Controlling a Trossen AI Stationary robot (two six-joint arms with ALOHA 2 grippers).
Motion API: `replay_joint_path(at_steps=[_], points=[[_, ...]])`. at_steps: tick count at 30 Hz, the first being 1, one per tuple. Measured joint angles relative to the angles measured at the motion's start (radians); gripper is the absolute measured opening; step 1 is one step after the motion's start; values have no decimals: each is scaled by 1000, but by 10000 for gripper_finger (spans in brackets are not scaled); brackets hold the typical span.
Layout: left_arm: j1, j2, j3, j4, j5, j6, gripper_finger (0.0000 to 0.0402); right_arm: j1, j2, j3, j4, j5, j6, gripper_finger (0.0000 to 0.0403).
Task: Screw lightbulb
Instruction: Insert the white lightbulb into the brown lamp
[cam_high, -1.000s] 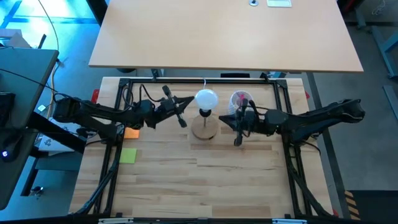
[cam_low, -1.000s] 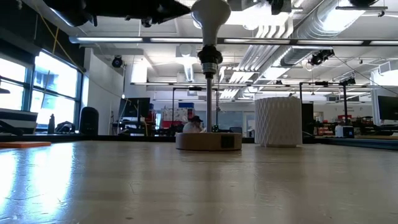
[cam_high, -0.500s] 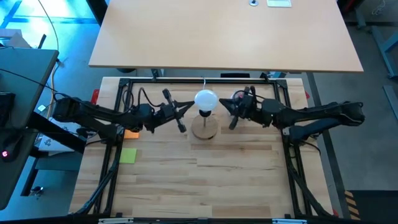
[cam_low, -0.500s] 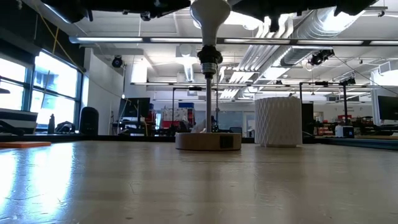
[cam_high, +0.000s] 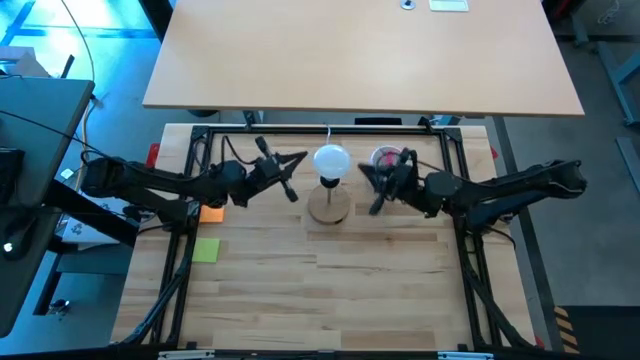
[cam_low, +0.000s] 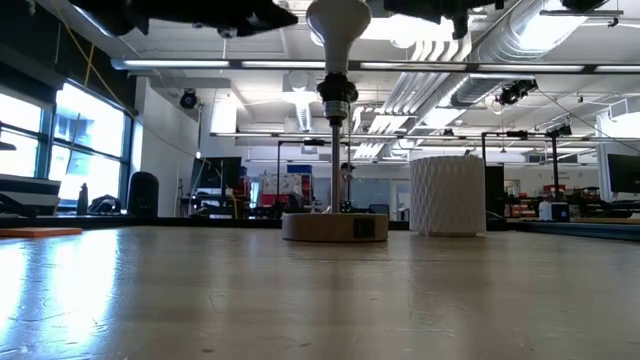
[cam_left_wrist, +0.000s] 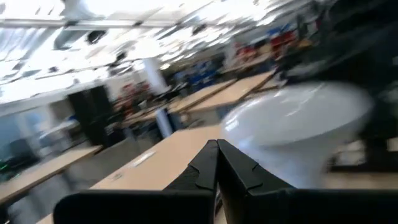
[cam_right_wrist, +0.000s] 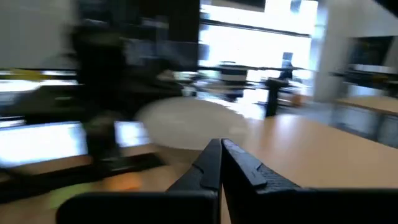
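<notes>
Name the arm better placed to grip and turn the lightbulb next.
Close call, slightly the left. The left gripper and right gripper flank the lightbulb on its stand, neither touching; the left's closed jaws sit nearer the bulb's level.

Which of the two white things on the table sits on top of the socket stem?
The lightbulb, smooth and round, on the stem above the wooden disc. The ribbed cup stands on the table beside it.

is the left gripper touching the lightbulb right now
Apart. The high view shows bare table between the left gripper and the lightbulb, which sits on its socket stem. The right gripper is also clear of it.
</notes>
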Motion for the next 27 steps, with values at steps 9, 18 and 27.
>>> replay_joint_path(at_steps=[9,18,27], points=[[-41,24,0,32,70,-31,0,-154,42,0,4,-265,74,0],[63,57,0,-4,-49,-33,0,15,7,0,-30,-337,-13,0],[-25,48,0,82,-41,43,0,-80,3,0,-27,-14,22,0]])
